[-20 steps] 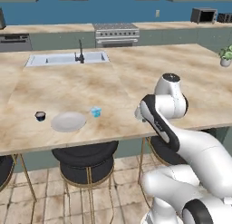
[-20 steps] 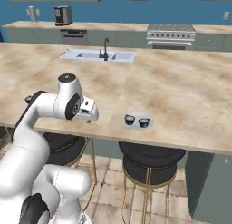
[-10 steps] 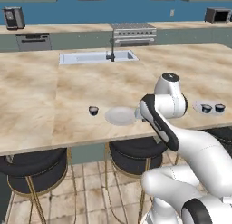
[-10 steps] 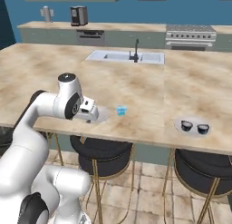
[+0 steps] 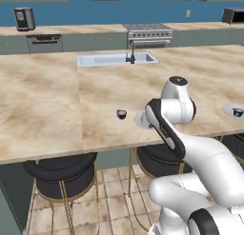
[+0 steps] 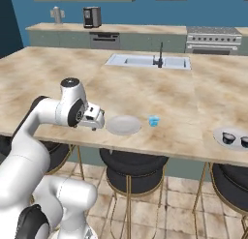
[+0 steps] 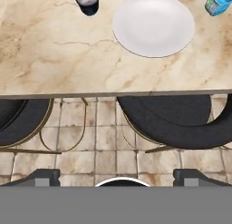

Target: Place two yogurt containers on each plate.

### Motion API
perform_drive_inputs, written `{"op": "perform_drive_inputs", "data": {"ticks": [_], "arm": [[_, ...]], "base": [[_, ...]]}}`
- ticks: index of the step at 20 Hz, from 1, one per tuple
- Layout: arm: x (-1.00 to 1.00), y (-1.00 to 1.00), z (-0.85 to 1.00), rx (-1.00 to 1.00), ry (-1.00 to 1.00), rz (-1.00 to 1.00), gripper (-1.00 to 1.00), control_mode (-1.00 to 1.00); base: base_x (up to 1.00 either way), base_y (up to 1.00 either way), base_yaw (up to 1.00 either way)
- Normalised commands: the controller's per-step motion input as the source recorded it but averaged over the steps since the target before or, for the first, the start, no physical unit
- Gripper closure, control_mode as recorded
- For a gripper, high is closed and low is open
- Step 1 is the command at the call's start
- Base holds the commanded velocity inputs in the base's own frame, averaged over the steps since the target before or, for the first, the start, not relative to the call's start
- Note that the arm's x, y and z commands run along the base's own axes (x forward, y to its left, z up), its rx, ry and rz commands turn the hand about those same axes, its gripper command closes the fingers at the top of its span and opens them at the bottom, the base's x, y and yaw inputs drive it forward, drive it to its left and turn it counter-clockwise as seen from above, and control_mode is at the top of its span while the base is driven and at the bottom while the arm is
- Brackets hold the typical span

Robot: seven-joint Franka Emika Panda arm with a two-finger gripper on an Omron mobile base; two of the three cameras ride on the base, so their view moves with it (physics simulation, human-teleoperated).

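The near plate [image 7: 153, 24] lies bare on the surface [image 7: 54, 60], a dark cup [image 7: 87, 2] on one side, a light blue cup [image 7: 217, 2] on the other. A second plate [image 6: 231, 139] farther along carries two dark cups [image 6: 228, 137]. The fingers [image 7: 116, 177] stand spread wide apart, grasping nothing.

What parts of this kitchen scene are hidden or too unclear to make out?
- Near plate, left base view: mostly behind the arm.
- Light blue cup, hand view: cut off by the top right corner.
- Far plate, right base view: cut by the right edge; its second dark cup is half gone.
- Dark cup by the near plate: its contents are too small to tell.
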Motion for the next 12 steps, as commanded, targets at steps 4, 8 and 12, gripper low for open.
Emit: {"op": "perform_drive_inputs", "data": {"ticks": [4,8,12], "arm": [[0.0,0.0,0.0,0.0,0.0,0.0,-1.0,1.0],[0.0,0.0,0.0,0.0,0.0,0.0,-1.0,1.0],[0.0,0.0,0.0,0.0,0.0,0.0,-1.0,1.0]], "base": [[0.14,-0.49,0.0],[0.16,-0.52,0.0],[0.47,-0.17,0.0]]}}
